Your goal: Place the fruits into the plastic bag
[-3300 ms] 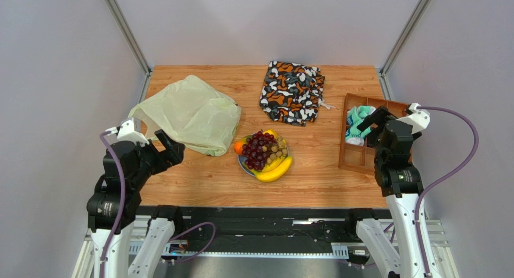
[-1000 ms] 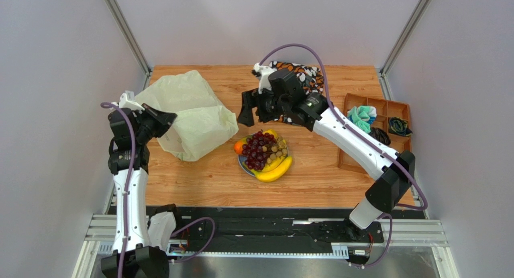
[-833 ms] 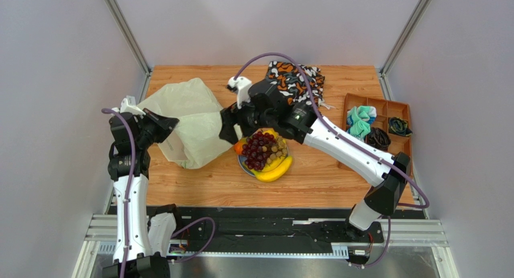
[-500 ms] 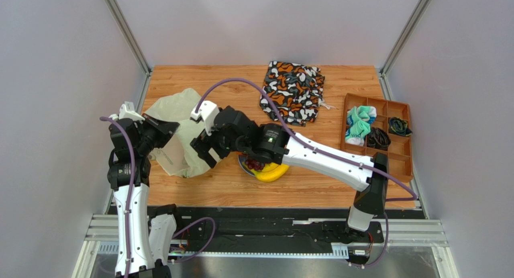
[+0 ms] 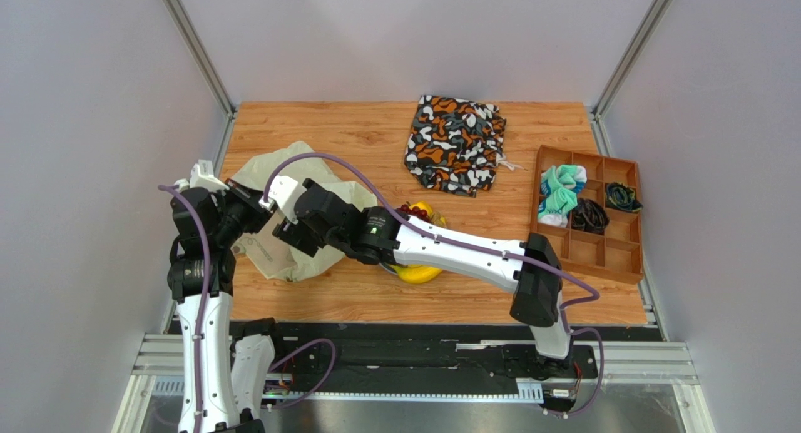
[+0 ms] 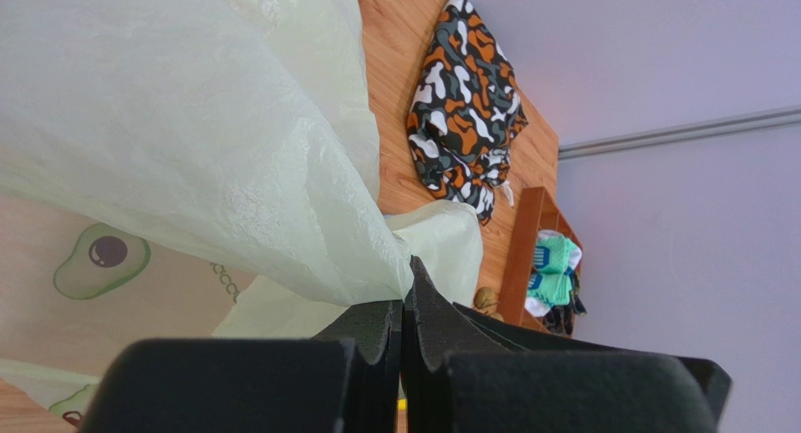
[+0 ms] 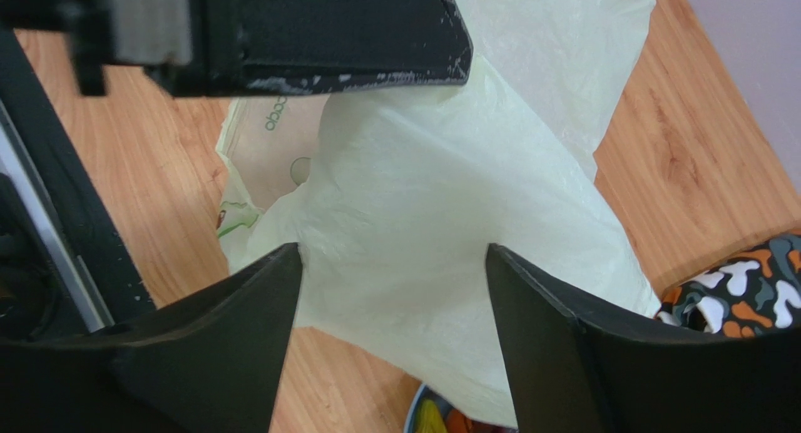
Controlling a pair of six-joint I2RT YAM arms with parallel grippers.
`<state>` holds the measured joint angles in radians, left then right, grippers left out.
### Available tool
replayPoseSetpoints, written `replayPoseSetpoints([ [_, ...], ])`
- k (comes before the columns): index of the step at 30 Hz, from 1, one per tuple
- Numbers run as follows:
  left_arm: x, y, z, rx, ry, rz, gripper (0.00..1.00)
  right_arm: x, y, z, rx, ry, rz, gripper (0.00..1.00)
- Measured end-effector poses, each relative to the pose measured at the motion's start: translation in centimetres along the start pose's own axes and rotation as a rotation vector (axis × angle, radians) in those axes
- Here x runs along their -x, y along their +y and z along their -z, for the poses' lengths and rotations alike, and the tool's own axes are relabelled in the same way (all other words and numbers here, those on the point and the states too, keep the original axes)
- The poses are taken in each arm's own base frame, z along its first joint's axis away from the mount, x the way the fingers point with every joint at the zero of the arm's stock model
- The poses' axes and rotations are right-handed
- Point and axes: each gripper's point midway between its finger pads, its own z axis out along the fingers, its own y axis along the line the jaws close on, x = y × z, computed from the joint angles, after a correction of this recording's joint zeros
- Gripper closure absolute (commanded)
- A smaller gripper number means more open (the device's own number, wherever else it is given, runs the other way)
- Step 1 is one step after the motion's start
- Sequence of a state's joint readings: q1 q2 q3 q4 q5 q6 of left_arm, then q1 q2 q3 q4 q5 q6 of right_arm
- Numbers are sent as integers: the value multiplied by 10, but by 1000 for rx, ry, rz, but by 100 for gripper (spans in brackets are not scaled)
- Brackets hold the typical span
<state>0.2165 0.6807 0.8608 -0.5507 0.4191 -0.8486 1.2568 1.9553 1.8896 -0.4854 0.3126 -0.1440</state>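
Note:
The pale yellow-green plastic bag (image 5: 285,166) lies bunched at the table's left. My left gripper (image 5: 250,208) is shut on a fold of the plastic bag (image 6: 188,142), and its pads (image 6: 381,334) pinch the film. My right gripper (image 5: 285,236) has reached across to the bag and stands open. In the right wrist view the gripper (image 7: 393,257) has bag film (image 7: 423,198) between and beyond its fingertips, with no grip visible. The fruits are mostly hidden under the right arm: yellow bananas (image 5: 420,274) and some purple grapes (image 5: 410,211) show.
An orange-black-white patterned cloth bag (image 5: 456,142) lies at the back centre. A brown compartment tray (image 5: 616,259) with cloth items sits at the right. The right forearm stretches over the fruit plate. The left gripper's body (image 7: 282,29) is close above the right gripper's fingers.
My right arm has swung left from the brown compartment tray, across the fruit plate, to the plastic bag. The left gripper has shut on the bag, and the bag has bunched lower and nearer.

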Motion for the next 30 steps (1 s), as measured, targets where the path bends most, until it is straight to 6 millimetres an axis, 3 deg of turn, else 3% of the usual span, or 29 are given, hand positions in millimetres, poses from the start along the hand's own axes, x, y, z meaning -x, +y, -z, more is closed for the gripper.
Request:
replayPoseSetpoints([
  [1,-1,-1,0,-7,6,0,100,-1,-3,-3,-6,1,0,54],
  [2,-2,-3,1,-13,9,-1,100,-2,-6,-6,-9,3,-1,63],
  [4,-4,-5,2,-25,16,-3,100,-2,-15,-12,-20,6,-7,77],
  [6,-5,-7,3,-36,20,-7,100,-1,-26,-18,-21,3,-28,85],
  [7,-5,-10,4,-47,22,-10,100,0,-31,-19,-17,-1,-40,97],
  [8,-5,-12,5,-59,23,-15,99,3,-34,-19,-10,-9,-53,100],
  [9,-5,-14,5,-71,23,-20,94,8,-38,-20,1,-23,-70,100],
  [10,-5,-17,6,-83,23,-25,73,13,-41,-19,9,-34,-75,100],
  [13,-2,-26,9,-129,13,-62,29,24,-49,-18,26,-67,-92,100],
  [15,-1,-33,14,-163,-1,-96,19,26,-53,-19,42,-75,-102,100],
  [20,-2,-50,34,-259,-58,-193,17,25,-61,-21,154,-83,-203,100],
  [24,-14,-58,50,-348,-79,-261,17,26,-89,-19,221,-100,-345,100],
  [30,-44,-37,55,-372,-58,-260,25,31,-143,-9,339,-159,-593,100],
])
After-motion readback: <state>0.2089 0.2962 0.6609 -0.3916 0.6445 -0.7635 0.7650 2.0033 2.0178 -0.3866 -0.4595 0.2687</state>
